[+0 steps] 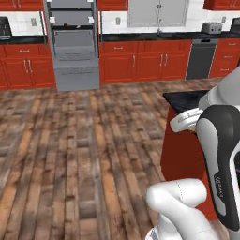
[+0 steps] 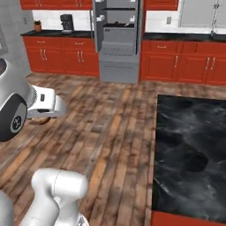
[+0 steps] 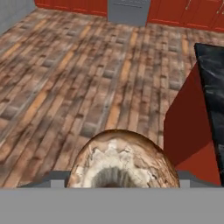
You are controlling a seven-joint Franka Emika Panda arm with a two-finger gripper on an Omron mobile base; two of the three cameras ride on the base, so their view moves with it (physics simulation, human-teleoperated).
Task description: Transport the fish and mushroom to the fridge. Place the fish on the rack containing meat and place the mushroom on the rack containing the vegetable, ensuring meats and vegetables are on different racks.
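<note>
The white arm rises from the base and folds at its dark elbow, the wrist reaching out level beside the tabletop point(image 1: 185, 97). The claw point(image 3: 124, 181) looks closed around the mushroom point(image 3: 124, 162), its fingers showing on either side of it.

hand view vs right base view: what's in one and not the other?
Hand view: the mushroom sits close up at the bottom of the frame, brown cap rim around a pale underside, at the gripper; the jaws themselves show on either side of it.

Right base view: the fridge stands open across the room with its black shelves visible, a coffee machine on the back counter, and the arm at the left.

Both: the plank floor, the red cabinets and the black-topped island counter.
</note>
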